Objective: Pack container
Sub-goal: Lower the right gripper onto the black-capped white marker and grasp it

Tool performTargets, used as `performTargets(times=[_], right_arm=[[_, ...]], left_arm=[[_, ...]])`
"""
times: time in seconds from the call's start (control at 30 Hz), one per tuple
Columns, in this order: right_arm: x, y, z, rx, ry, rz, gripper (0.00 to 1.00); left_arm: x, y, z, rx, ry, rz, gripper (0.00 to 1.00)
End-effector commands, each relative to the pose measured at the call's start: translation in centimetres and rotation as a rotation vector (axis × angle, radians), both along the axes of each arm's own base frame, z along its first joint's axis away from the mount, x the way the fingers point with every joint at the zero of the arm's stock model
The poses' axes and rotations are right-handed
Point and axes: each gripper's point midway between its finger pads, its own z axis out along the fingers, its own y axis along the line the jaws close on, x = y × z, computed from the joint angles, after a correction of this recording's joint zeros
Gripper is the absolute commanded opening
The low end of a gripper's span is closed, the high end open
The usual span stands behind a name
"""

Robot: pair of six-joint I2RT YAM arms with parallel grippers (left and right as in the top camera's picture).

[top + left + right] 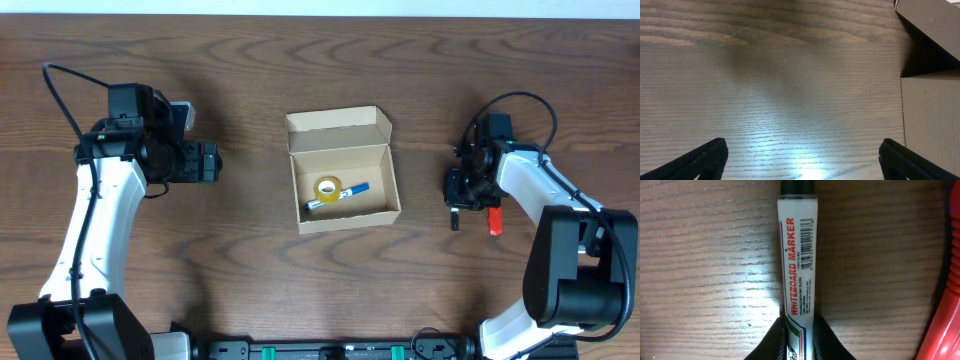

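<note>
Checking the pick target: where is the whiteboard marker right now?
In the overhead view it lies on the robot's right, right of the container. The whiteboard marker sits between the right gripper's fingers, with a red object just beside it.

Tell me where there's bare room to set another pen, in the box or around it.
In the box, the right end past the blue marker and the strip along the back wall are bare; tape roll and marker crowd the left front. Bare table runs between box and left pincer. Crowded beside the right pincer: whiteboard marker, red marker.
</note>
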Motion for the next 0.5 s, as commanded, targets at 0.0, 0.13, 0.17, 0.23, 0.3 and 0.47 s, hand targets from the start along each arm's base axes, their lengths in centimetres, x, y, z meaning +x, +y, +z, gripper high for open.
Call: performTargets(times=[0.0, 0.13, 0.17, 0.23, 0.3, 0.47], right_arm=[[-0.2, -0.2, -0.5, 0.0, 0.014, -0.005, 0.1], [-0.1, -0.2, -0.5, 0.0, 0.013, -0.004, 0.01], [-0.1, -0.2, -0.5, 0.0, 0.013, -0.004, 0.01], [-0.1, -0.2, -0.5, 0.0, 0.013, -0.004, 0.01], [0.0, -0.1, -0.4, 0.003, 0.009, -0.004, 0.01], [0.8, 0.8, -0.3, 0.055, -0.026, 0.003, 0.01]], left_arm=[[-0.1, 0.0, 0.6, 0.004, -0.015, 0.003, 0.95], [-0.1, 0.0, 0.6, 0.004, -0.015, 0.003, 0.95], [-0.1, 0.0, 0.6, 0.004, -0.015, 0.003, 0.95], [-0.1, 0.0, 0.6, 0.004, -0.014, 0.003, 0.95], [-0.1, 0.0, 0.6, 0.004, -0.015, 0.003, 0.95], [-0.1, 0.0, 0.6, 0.004, -0.015, 0.003, 0.95]])
